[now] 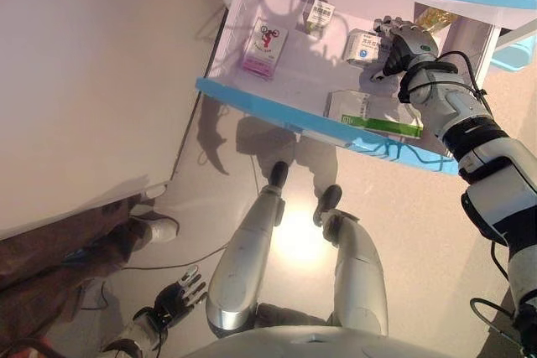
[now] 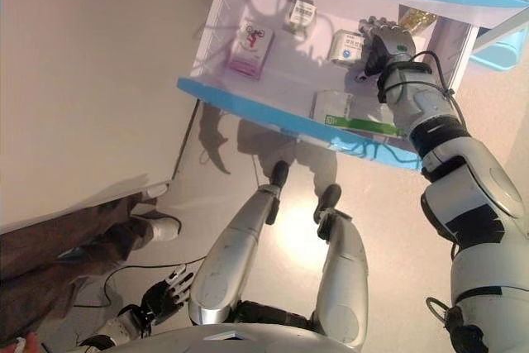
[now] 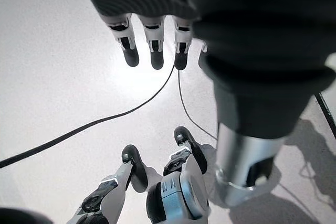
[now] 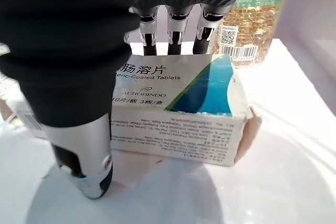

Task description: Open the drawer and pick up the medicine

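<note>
Here, right hand [image 1: 407,44] in open drawer [image 1: 252,94], fingers and thumb straddling blue-and-white medicine box [image 4: 184,108], not clamped

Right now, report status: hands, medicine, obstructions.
Right hand over white-and-blue medicine box in open drawer, fingers and thumb straddling it, not clamped. Left hand idle, open. Nothing blocking.

Head stereo looks down on drawer [image 1: 277,98]; wrist cameras sit close.

Inside the open drawer [image 1: 220,88], the right robot hand [image 1: 404,44] sits over one medicine box [image 1: 361,46].
</note>
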Motion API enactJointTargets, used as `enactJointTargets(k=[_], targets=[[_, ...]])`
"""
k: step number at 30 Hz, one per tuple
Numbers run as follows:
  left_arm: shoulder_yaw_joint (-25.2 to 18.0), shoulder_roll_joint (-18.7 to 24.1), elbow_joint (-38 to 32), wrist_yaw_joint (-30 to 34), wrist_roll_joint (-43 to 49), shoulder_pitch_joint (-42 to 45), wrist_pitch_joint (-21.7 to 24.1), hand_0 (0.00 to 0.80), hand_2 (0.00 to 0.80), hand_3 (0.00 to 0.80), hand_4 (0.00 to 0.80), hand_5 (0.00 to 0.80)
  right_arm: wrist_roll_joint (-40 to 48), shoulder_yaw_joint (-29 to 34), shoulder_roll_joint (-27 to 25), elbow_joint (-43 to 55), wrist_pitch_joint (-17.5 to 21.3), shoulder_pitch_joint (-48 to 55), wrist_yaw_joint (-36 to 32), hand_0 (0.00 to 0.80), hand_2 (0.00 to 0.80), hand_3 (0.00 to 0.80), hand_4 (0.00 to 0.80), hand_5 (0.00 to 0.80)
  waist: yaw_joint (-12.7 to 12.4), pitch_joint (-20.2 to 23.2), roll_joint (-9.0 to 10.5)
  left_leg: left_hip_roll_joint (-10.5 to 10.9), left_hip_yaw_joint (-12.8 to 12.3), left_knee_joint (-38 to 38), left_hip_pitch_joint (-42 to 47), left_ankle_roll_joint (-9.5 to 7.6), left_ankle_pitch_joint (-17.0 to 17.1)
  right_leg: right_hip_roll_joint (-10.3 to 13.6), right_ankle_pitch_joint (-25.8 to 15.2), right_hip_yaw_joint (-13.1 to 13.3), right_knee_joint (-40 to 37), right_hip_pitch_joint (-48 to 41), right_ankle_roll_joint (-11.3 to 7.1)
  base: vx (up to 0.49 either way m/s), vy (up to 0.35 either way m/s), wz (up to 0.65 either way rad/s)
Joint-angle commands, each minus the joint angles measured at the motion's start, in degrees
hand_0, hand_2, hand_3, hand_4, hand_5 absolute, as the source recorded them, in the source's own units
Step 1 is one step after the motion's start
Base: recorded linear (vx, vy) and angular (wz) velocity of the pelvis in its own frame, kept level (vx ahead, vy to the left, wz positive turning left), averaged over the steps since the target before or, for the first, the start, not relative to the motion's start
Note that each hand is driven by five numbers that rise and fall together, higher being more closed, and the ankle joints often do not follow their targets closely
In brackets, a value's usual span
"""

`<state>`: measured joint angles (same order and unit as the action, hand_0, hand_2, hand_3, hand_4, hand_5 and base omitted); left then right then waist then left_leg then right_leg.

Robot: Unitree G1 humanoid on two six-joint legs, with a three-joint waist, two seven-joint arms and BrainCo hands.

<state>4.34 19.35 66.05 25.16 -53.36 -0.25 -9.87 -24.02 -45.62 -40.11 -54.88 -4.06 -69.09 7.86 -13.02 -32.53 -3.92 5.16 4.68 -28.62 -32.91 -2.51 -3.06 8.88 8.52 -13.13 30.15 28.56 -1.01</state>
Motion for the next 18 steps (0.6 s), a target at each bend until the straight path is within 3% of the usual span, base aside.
enactJointTargets(k=[1,16,18], targets=[[2.9,0.8,0.5,0.4,2.8,3.5,-0.4,0.000,0.000,0.000,0.000,0.000,-2.5,-4.0,2.0,-2.0,-0.2,-0.6,-4.2,0.000,0.000,0.000,0.000,0.000,-2.3,2.7,-1.97,0.6,-2.6,4.7,1.7,-3.09,-3.6,0.2,0.1,0.6,2.5,2.2,-0.55,0.000,0.000,0.00],[3.2,0.3,0.7,0.5,3.5,3.5,-0.1,0.000,0.000,0.000,0.000,0.000,-5.0,-4.9,4.1,-6.1,0.9,-0.6,-8.7,0.000,0.000,0.000,0.000,0.000,-3.0,2.7,-2.26,0.7,-2.3,5.1,1.7,-2.87,-2.9,0.3,-0.1,0.2,2.2,2.0,-0.53,0.006,0.002,0.03],[3.3,0.3,0.7,0.7,3.6,4.1,0.0,0.000,0.000,0.000,0.000,0.000,-5.1,-5.2,4.2,-6.2,1.2,0.1,-9.3,0.000,0.000,0.000,0.000,0.000,-3.1,2.7,-2.28,0.9,-2.3,4.7,2.7,-2.70,-4.4,0.4,1.3,0.9,3.0,1.3,-1.09,0.060,0.010,0.04]])
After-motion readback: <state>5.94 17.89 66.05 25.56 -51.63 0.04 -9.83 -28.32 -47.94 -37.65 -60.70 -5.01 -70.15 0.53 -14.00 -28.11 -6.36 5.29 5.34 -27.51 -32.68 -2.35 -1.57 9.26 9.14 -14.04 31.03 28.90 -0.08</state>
